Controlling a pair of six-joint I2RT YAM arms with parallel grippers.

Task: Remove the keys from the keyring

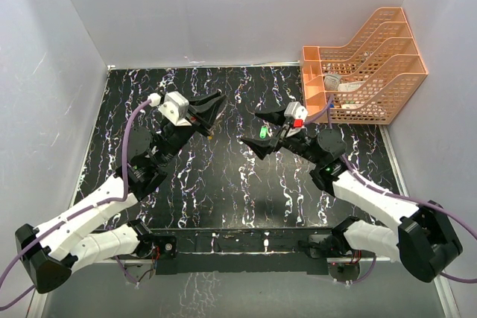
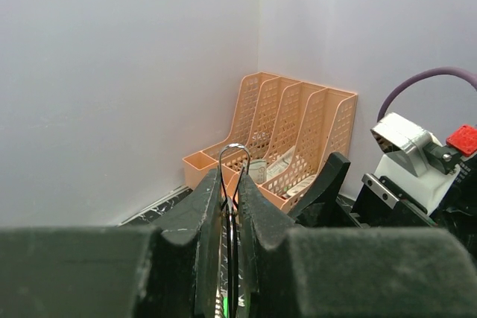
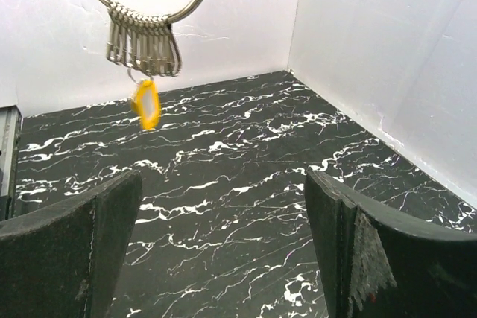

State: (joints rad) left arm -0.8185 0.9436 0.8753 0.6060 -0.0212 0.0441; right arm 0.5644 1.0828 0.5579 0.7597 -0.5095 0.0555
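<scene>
Left gripper [image 1: 215, 112] clamped on the keyring, right gripper [image 1: 252, 129] facing it with fingers spread wide.

White walls close the black marbled table [image 1: 223, 184] on the left, far and right sides. The two grippers meet over its middle, near each other but apart. The left wrist view shows the fingers [image 2: 209, 214] pressed together on the thin keyring [image 2: 235, 146], whose top arc stands above them. The top view does not resolve the ring. The right wrist view shows the load: the keyring [image 3: 186, 7] hangs high and left of the spread fingers, with the dull keys [image 3: 141, 39] bunched at its bottom and the yellow-headed key [image 3: 146, 104] dangling below. In the top view a green spot [image 1: 263, 132] sits by the right gripper; I cannot tell whether it is a key. The orange file rack [image 1: 373, 50] fills the far right corner, near the right arm.
</scene>
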